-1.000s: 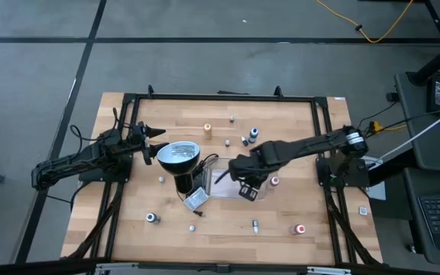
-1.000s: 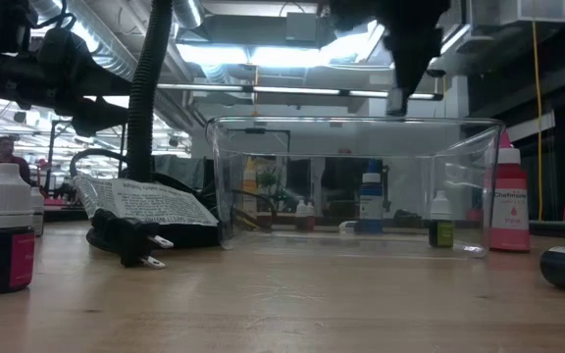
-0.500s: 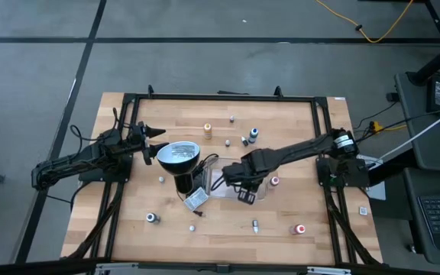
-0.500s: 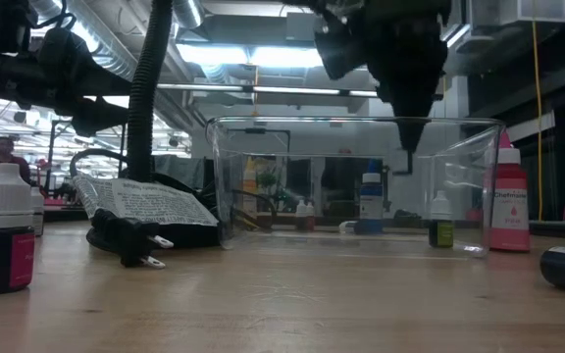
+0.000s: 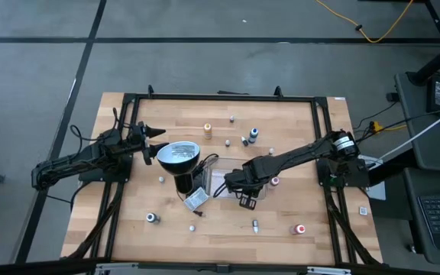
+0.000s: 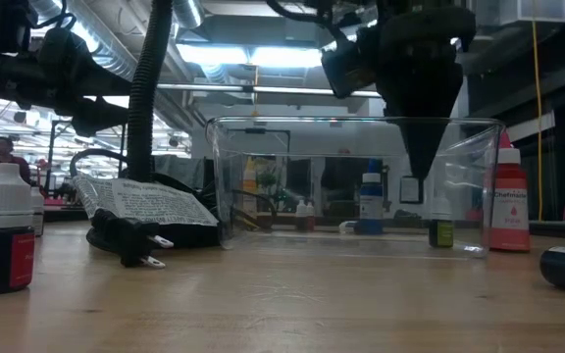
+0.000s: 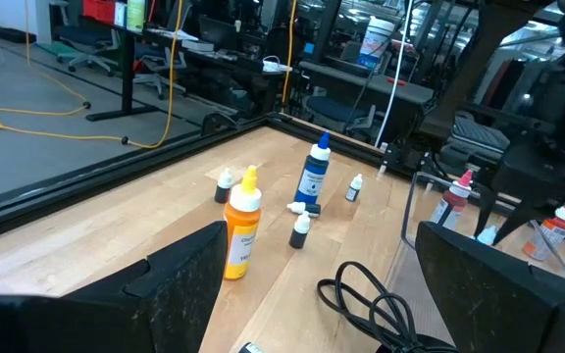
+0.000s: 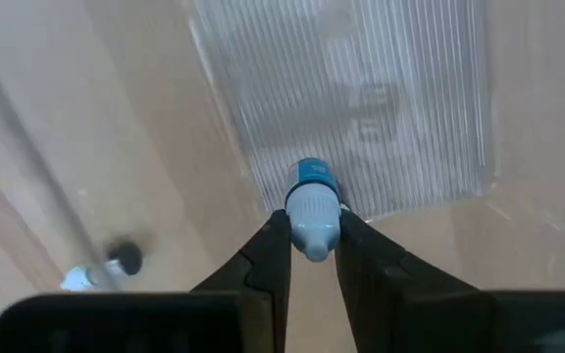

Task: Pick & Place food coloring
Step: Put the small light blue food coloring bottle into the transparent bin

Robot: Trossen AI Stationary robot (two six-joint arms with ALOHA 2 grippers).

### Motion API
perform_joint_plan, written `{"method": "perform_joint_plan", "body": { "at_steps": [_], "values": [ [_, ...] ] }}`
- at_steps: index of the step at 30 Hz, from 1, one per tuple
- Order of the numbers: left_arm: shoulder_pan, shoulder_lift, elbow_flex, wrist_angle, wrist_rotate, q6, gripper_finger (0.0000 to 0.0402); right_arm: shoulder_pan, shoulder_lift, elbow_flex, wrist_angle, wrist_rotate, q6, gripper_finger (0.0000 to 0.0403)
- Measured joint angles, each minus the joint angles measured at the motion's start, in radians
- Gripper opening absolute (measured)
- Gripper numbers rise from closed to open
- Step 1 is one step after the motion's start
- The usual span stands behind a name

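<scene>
**Small bottle held over the clear tray**

The right pincer (image 8: 305, 240) is nearly closed on a small bottle (image 8: 312, 208) with a pale cap and a blue band, its two fingers (image 8: 268, 257) pressing the bottle from either side at the cap. From where I stand it hangs above the clear tray (image 5: 218, 183), pointing down into it, and the ribbed floor of the tray shows right beneath the bottle.

The bottle looks light and stiff, a small plastic thing that should not crush, though its smooth round body could twist or slip if squeezed off-centre. The grip on the cap seems the sensible place, since the cap's edge gives the fingers something to catch on.

Around the tray, more small bottles stand scattered on the tabletop (image 5: 281, 114): a red one (image 6: 506, 208) just beside the tray's wall, an orange one (image 7: 243, 233) and a blue one (image 7: 314, 176) farther off, on the side away from the lamp's cord. The black lamp (image 5: 178, 156) stands right against the tray.

The left pincer (image 5: 153, 133) waits well apart from the tray, beyond the lamp, fingers spread wide and holding nothing.
</scene>
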State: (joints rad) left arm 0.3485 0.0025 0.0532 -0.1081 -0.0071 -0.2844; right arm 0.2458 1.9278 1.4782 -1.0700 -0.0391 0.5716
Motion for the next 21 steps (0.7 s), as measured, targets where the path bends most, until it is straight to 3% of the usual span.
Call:
{"method": "perform_joint_plan", "body": {
  "at_steps": [21],
  "values": [
    [0.000, 0.000, 0.000, 0.001, 0.000, 0.000, 0.0322, 0.000, 0.029, -0.049, 0.062, -0.008, -0.041, 0.0076]
  ]
}}
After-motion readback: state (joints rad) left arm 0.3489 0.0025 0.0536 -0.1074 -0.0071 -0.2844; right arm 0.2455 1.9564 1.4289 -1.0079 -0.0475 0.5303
